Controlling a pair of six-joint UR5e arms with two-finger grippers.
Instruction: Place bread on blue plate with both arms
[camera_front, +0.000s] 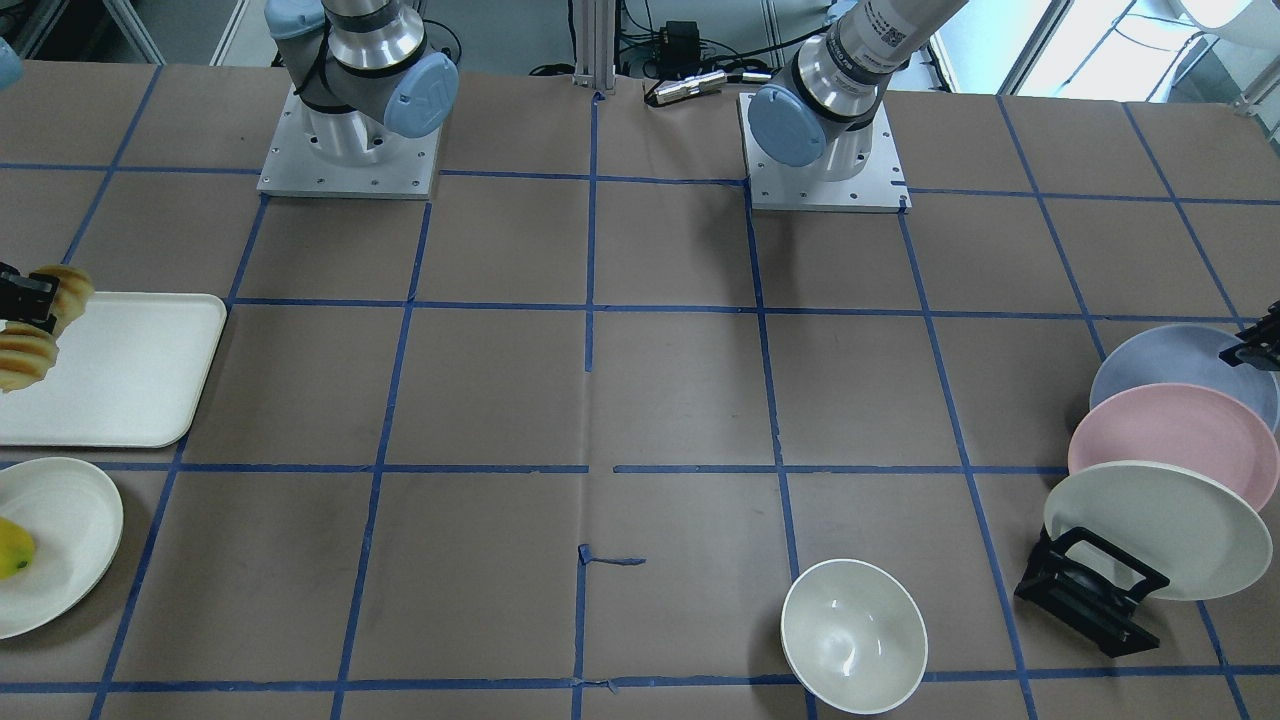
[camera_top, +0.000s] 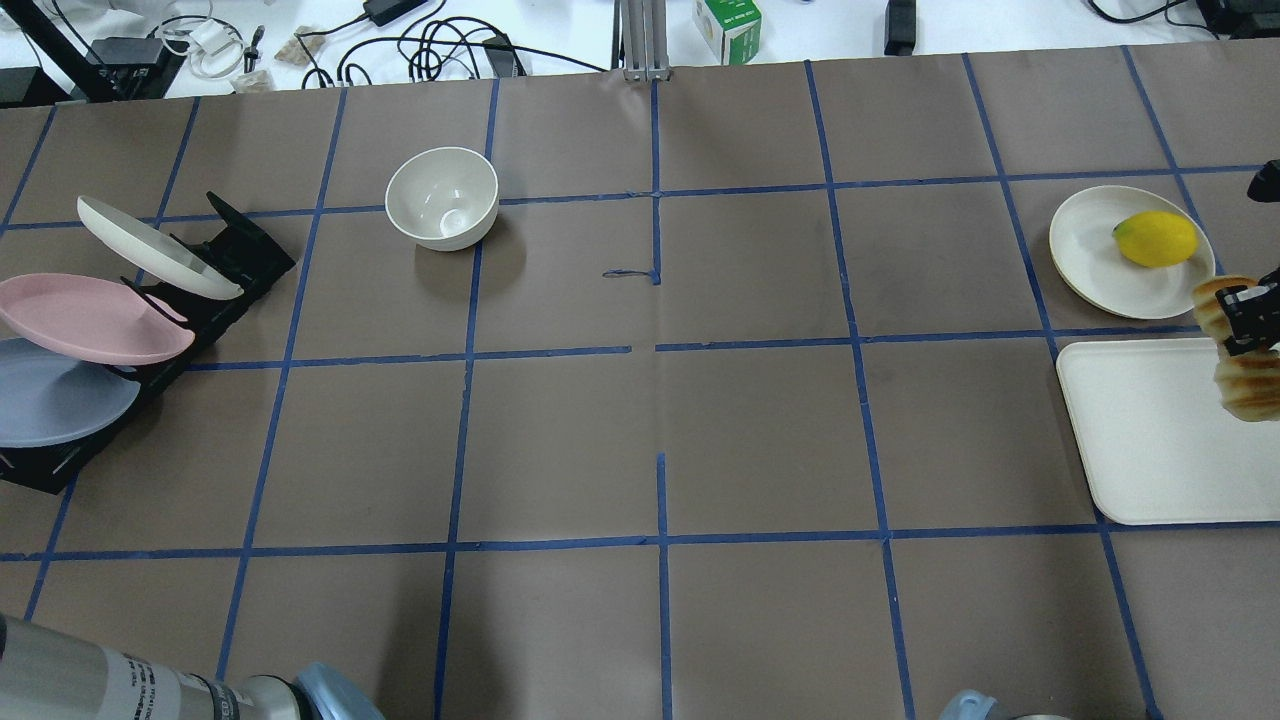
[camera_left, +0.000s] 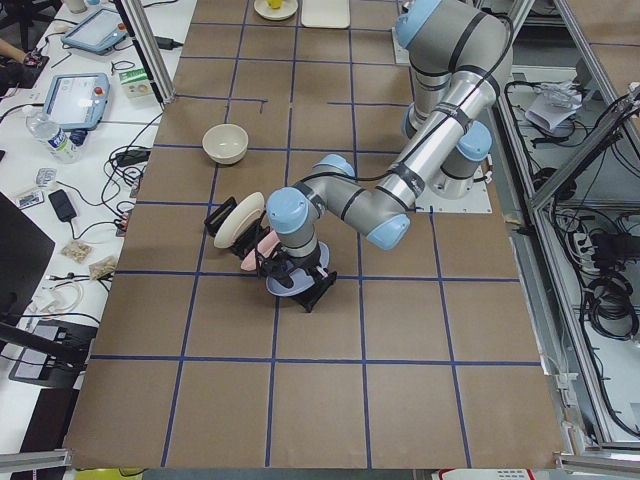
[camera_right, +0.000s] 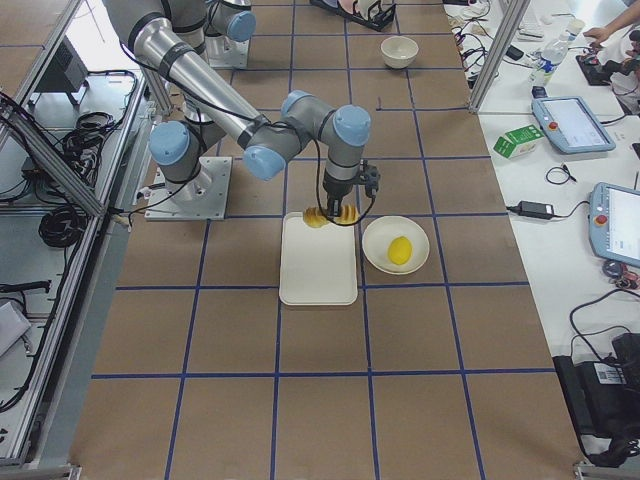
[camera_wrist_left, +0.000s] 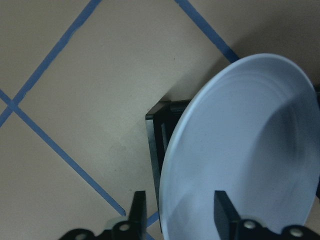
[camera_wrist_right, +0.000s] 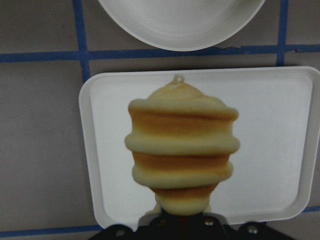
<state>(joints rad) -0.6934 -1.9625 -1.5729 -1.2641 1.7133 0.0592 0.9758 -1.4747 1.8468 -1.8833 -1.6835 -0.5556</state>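
Note:
The bread (camera_wrist_right: 180, 155) is a ridged orange-golden loaf. My right gripper (camera_top: 1250, 318) is shut on its middle and holds it above the far end of the white tray (camera_top: 1150, 440). It also shows at the left edge of the front view (camera_front: 28, 345). The blue plate (camera_front: 1165, 365) stands tilted in the black rack (camera_front: 1085, 590), behind the pink and cream plates. My left gripper (camera_wrist_left: 180, 202) is open. Its fingers (camera_wrist_left: 137, 210) straddle the blue plate's (camera_wrist_left: 240, 150) rim without closing on it.
The pink plate (camera_front: 1170, 440) and the cream plate (camera_front: 1150, 530) lean in the same rack. A white bowl (camera_front: 853, 635) stands near the operators' side. A cream plate (camera_top: 1100, 250) with a yellow-green fruit (camera_top: 1155, 238) lies beside the tray.

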